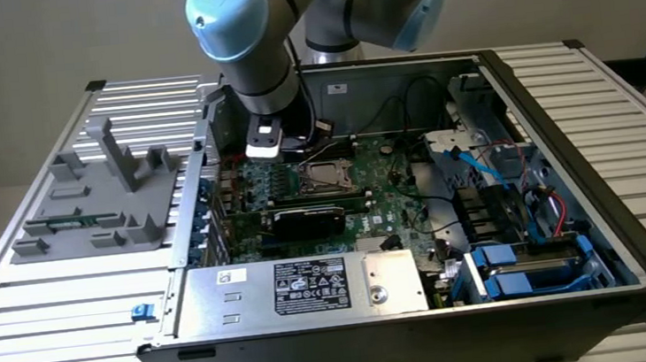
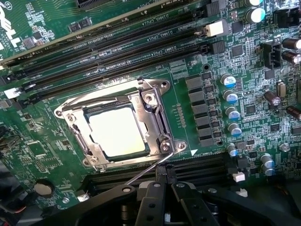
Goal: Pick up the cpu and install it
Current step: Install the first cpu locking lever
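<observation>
The cpu [image 2: 116,132], a small square chip with a bright silvery top, lies flat inside the metal-framed socket [image 2: 155,113] on the green motherboard [image 2: 244,61]. In the exterior view the cpu [image 1: 325,175] is in the middle of the open computer case. My gripper [image 2: 164,184] is shut with nothing between its black fingers. It hovers just beside the socket frame, close to the thin wire lever [image 2: 143,173]. Seen from outside, the gripper [image 1: 264,151] hangs over the board to the exterior view's left of the socket.
A grey plastic tray [image 1: 100,202] with upright posts stands on the slatted table to the exterior view's left of the case. A black card [image 1: 309,218], the power supply box [image 1: 298,286], cables and blue drive bays [image 1: 522,268] crowd the case. Memory slots [image 2: 117,42] run beside the socket.
</observation>
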`<state>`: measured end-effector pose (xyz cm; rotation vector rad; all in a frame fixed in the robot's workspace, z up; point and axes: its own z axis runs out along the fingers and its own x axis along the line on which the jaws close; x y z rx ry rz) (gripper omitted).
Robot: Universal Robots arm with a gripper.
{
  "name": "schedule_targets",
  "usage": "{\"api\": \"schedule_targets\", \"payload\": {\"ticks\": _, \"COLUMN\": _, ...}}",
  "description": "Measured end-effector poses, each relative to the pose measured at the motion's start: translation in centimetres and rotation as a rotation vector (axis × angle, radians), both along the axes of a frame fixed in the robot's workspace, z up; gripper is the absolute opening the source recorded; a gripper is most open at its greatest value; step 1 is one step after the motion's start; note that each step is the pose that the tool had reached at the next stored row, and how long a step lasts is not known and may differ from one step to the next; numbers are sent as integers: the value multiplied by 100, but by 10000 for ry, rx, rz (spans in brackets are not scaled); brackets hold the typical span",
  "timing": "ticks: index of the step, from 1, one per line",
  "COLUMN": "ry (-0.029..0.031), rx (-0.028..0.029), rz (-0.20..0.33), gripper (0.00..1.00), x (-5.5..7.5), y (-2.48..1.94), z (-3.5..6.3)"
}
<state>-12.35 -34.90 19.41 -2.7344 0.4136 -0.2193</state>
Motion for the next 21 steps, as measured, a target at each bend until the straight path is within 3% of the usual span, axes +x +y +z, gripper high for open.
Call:
{"api": "schedule_targets", "payload": {"ticks": 4, "ry": 5, "rx": 8, "rz": -39, "gripper": 11, "x": 5, "y": -1, "z": 4}}
{"api": "schedule_targets", "payload": {"ticks": 10, "ry": 152, "rx": 25, "rz": -230, "gripper": 11, "x": 2, "y": -17, "z": 73}}
{"api": "schedule_targets", "payload": {"ticks": 21, "ry": 159, "rx": 39, "rz": -369, "gripper": 11, "x": 2, "y": -23, "z": 53}}
